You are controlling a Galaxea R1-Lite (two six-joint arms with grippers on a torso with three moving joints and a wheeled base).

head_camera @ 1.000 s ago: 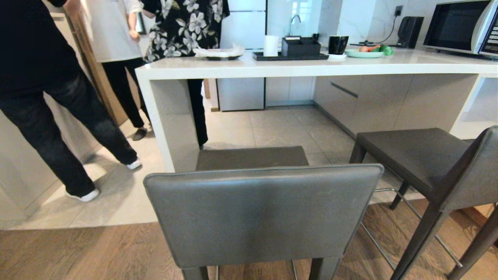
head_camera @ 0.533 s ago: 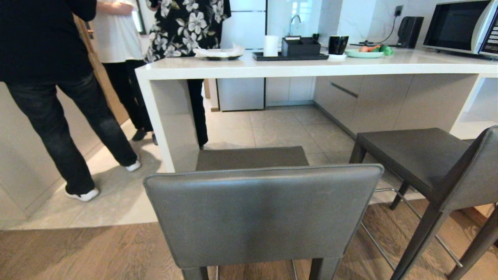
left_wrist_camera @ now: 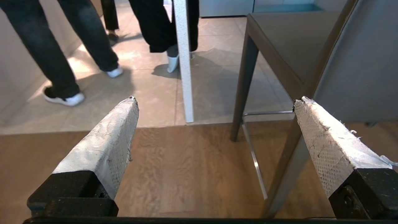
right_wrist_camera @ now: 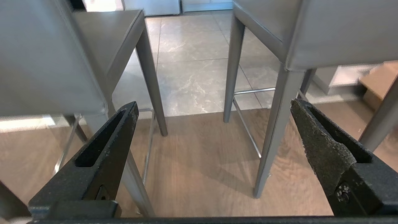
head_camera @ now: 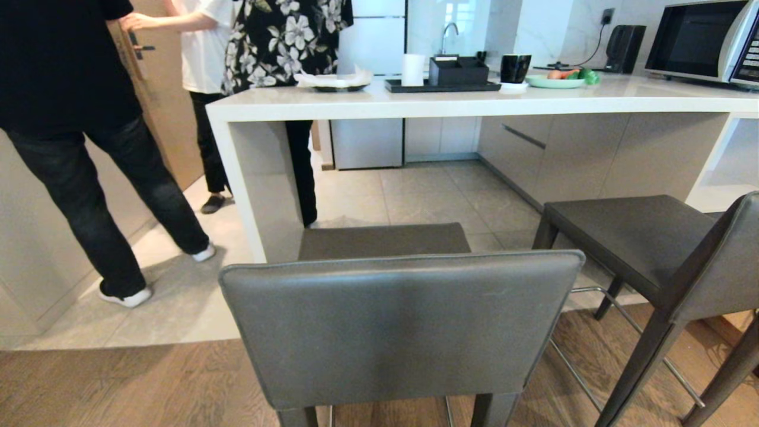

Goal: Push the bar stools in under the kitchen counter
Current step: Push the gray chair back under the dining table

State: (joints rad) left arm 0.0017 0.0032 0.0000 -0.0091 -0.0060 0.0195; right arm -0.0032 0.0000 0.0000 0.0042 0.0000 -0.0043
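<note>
Both tall dark grey leather bar stools, the nearer [head_camera: 397, 320] and the right-hand [head_camera: 658, 249], stand outside the long white stone kitchen counter's [head_camera: 474, 101] near edge, rigid, tippy, best pushed at the backrest; left gripper [left_wrist_camera: 214, 104] and right gripper [right_wrist_camera: 213, 105] gape wide, empty.

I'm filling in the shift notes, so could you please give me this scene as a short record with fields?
near stool: grey backrest facing the camera, seat pointing at the kitchen counter, not yet under it
second stool: to the right, angled, also pulled out
left gripper: open, empty, low beside the near stool
right gripper: open, empty, aimed between the two stools
people: three standing at the counter's left end
counter top: tray, mug, microwave
</note>
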